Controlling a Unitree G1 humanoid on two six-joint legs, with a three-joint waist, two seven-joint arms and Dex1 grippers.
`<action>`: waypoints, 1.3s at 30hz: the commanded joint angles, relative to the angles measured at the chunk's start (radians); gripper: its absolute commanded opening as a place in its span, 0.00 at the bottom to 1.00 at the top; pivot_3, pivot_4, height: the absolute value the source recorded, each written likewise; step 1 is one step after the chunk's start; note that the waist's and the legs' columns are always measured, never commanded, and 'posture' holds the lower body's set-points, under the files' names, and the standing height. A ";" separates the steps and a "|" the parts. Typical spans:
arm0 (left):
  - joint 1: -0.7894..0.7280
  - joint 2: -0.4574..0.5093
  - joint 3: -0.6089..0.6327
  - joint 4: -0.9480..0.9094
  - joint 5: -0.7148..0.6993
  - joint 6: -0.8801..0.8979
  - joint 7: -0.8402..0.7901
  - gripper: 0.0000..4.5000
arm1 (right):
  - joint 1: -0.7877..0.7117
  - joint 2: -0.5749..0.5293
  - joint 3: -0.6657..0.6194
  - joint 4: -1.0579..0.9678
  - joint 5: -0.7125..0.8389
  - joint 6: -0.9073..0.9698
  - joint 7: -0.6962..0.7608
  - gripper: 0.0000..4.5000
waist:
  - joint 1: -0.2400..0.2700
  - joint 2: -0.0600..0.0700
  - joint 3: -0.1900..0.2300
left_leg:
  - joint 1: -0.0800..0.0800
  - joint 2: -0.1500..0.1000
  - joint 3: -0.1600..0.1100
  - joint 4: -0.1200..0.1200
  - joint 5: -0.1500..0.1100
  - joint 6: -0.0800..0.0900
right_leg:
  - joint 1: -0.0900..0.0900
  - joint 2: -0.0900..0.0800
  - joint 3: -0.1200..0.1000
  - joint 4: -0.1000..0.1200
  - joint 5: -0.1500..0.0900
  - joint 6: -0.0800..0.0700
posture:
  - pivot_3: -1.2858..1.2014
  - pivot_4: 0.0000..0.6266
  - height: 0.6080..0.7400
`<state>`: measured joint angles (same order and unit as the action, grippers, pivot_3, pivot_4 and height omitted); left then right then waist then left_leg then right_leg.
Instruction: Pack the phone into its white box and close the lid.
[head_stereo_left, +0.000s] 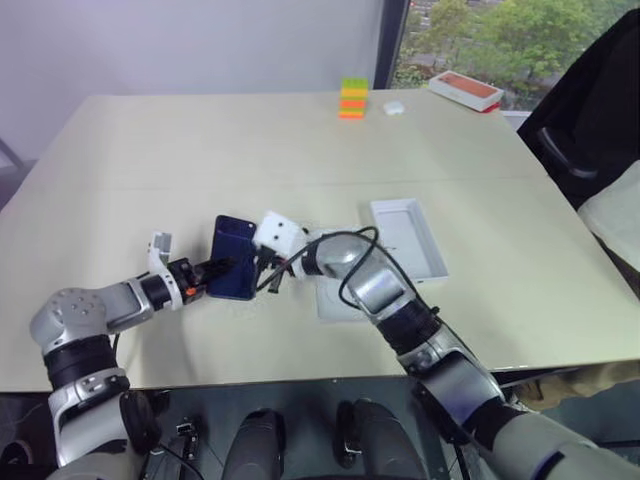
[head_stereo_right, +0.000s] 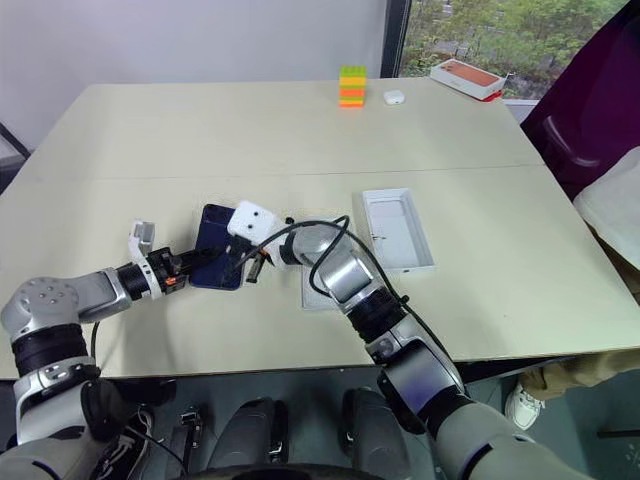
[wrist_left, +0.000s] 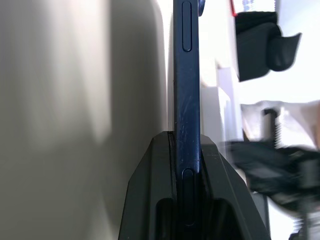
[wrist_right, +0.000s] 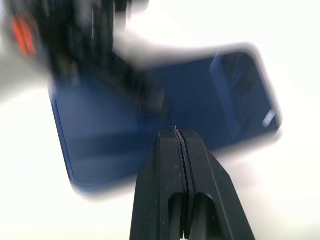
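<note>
The phone, slim and dark navy, is held tilted up off the table near its left-centre. My left gripper is shut on its left long edge. In the left wrist view the phone's edge runs straight up between the two fingers. My right gripper is just right of the phone, shut and empty, its fingertips pressed together in front of the phone's face. The lid lies open side up, white inside, to the right. A pale flat piece shows under my right forearm; I cannot tell if it is the white box.
A stack of green, orange and yellow blocks, a small white case and an orange-topped box stand at the table's far edge. A dark chair is beside the right edge. The tabletop is wide and pale.
</note>
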<state>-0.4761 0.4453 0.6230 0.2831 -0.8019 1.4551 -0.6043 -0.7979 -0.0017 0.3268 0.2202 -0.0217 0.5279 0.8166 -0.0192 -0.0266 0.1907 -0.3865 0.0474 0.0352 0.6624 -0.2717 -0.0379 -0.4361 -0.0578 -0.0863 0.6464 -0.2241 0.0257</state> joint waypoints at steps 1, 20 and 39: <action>0.026 -0.014 0.034 -0.006 -0.064 0.065 -0.007 0.01 | -0.018 0.004 -0.121 -0.141 0.167 0.088 0.038 0.00 | 0.002 0.000 0.000 | 0.000 0.000 0.000 0.000 0.000 0.000 | 0.000 0.000 0.000 0.000 0.000 0.000 | 0.52 0.24 1.00; -0.070 -0.353 0.217 -0.288 -0.374 0.159 0.458 0.00 | 0.341 -0.607 -0.365 -0.306 0.387 -0.279 0.439 0.99 | 0.005 -0.006 0.006 | -0.006 -0.006 -0.001 0.000 0.000 0.000 | -0.003 0.000 -0.001 -0.002 -0.004 0.007 | 0.52 0.24 1.00; -0.047 -0.610 0.028 -0.325 -0.531 0.086 0.839 0.00 | 0.401 -0.703 -0.397 -0.228 0.392 -0.391 0.409 0.99 | 0.027 -0.010 0.010 | -0.006 -0.007 -0.001 0.001 0.000 0.000 | -0.003 0.000 0.000 -0.003 -0.004 0.007 | 0.52 0.24 1.00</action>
<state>-0.5186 -0.1624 0.6747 -0.0200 -1.2786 1.5595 0.2291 -0.3962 -0.7044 -0.0602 0.0249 0.3581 0.1420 1.2372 0.0076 -0.0363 0.2007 -0.3924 0.0409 0.0345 0.6634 -0.2718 -0.0377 -0.4389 -0.0574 -0.0868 0.6432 -0.2282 0.0327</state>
